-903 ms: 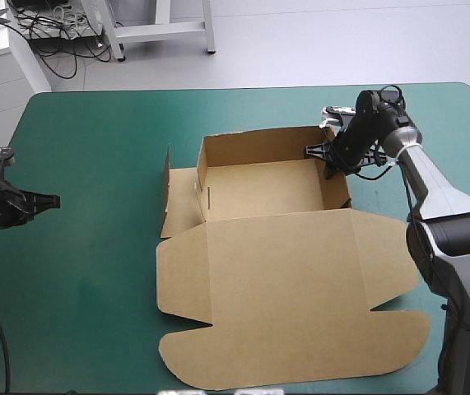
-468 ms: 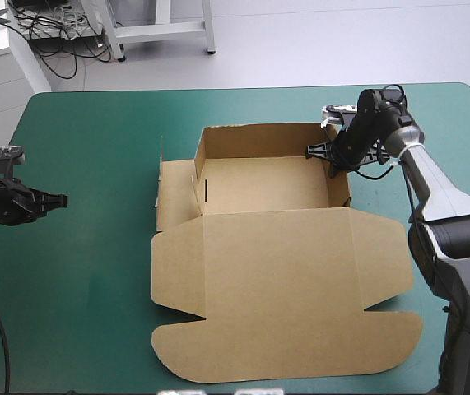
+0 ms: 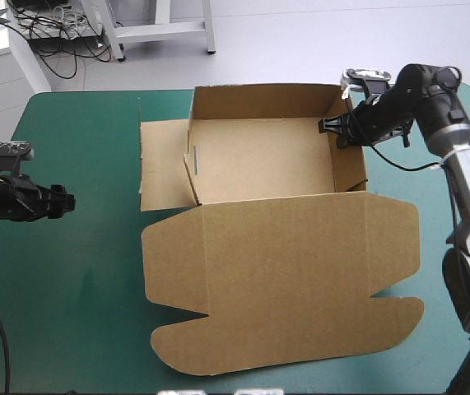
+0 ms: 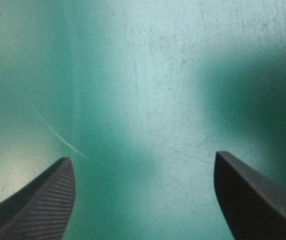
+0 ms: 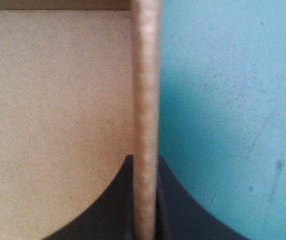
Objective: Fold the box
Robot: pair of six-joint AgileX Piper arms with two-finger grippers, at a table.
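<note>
At the middle of the teal-green surface, somewhat toward its far edge, the brown box is being lifted as an open tray, with its lid slanting down toward the near edge. The rear wall and the right wall are standing upright. The left flap is spread out flat beside the tray.

The right hand is pinching the top edge of the right wall close to the far corner, one black finger inside the tray and one outside. In the right wrist view the board's edge is running straight up between the two fingers, which are pressed all but together on it. This grip is probably keeping the wall from dropping back outward, and it is also lifting the box.

The left hand is hanging low near the surface's left edge, well apart from the box. Its fingers are spread wide with nothing between them, only bare cover ahead. It is pointing toward the left flap, so it is probably standing ready to raise that side, the wall not yet up.
</note>
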